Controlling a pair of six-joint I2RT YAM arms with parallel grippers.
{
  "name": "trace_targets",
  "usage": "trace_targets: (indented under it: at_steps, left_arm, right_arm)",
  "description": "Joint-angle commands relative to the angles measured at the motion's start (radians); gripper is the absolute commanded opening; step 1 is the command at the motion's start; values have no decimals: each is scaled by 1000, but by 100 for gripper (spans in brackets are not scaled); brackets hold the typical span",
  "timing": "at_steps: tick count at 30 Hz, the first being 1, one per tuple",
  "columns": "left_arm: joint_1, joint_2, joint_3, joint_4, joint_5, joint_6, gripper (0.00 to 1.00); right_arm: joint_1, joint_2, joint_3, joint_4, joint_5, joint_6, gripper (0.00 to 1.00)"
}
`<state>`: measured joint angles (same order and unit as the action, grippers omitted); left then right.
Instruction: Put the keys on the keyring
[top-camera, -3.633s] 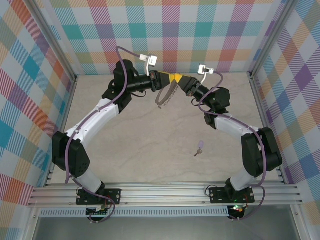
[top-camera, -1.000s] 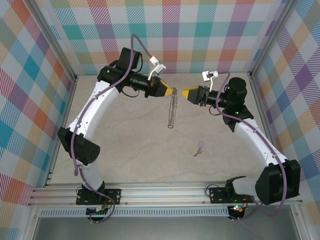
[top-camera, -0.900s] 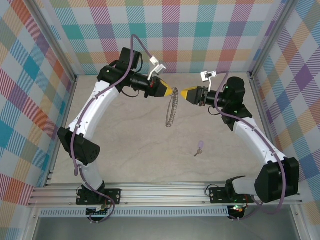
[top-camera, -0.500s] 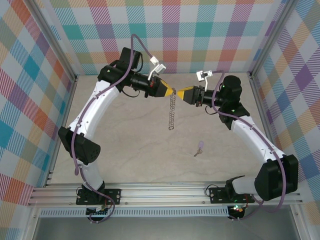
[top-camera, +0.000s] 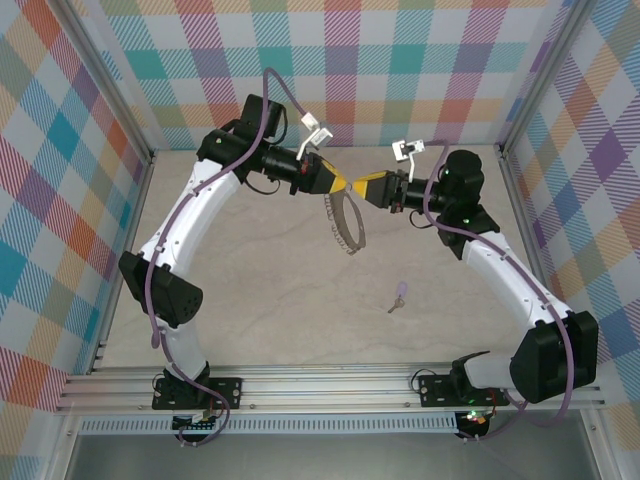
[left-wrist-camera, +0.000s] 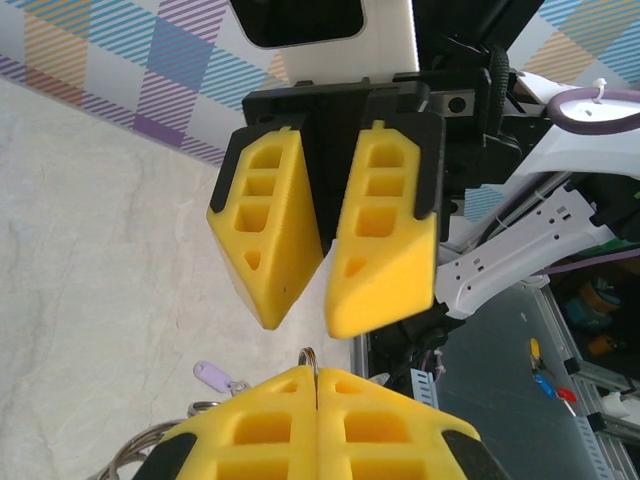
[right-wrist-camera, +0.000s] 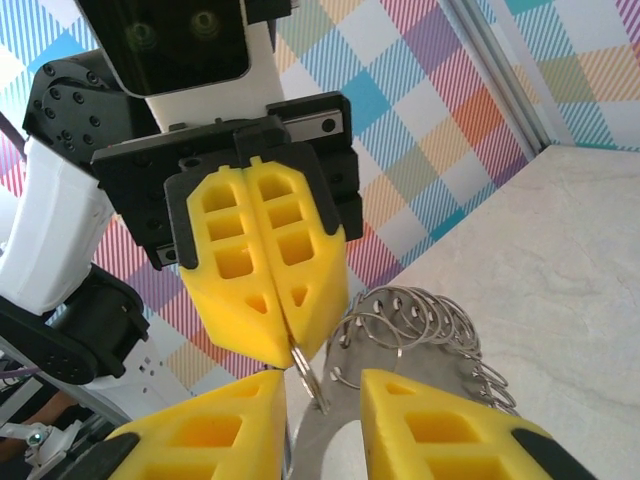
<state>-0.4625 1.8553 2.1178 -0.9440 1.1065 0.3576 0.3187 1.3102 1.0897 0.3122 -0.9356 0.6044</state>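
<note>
- My left gripper (top-camera: 337, 184) is pressed tight together on the top edge of the keyring (top-camera: 346, 222). In my left wrist view the thin wire pokes up out of the seam between my yellow fingers (left-wrist-camera: 380, 425).
- The keyring hangs down from that pinch, up off the table (top-camera: 260, 290). Its rim is strung with small silvery loops (right-wrist-camera: 415, 318).
- My right gripper (top-camera: 361, 187) faces the left one tip to tip, just beside it. Its fingers (right-wrist-camera: 440, 430) stand a little apart with the ring's wire in the gap between them, and I see neither pad pressed on it.
- The key (top-camera: 400, 294), with its lilac head, lies flat on the table nearer my bases. It is well apart from the keyring and from both grippers.
</note>
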Motion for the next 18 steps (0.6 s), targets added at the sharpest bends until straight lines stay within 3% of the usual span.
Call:
trace_targets:
  at_steps: [1,8,18]
  left_arm:
    - [-6,5,41,-10,39,19,0]
    - [-6,8,45,-10,41,21,0]
    - [-9,11,47,-16,50,26,0]
  right_arm:
    - [14,-15,34,15,-5,-21,28]
    - [27,-9,38,16,-7,-23,26]
    - [35,0,45,26,-7,-19,8]
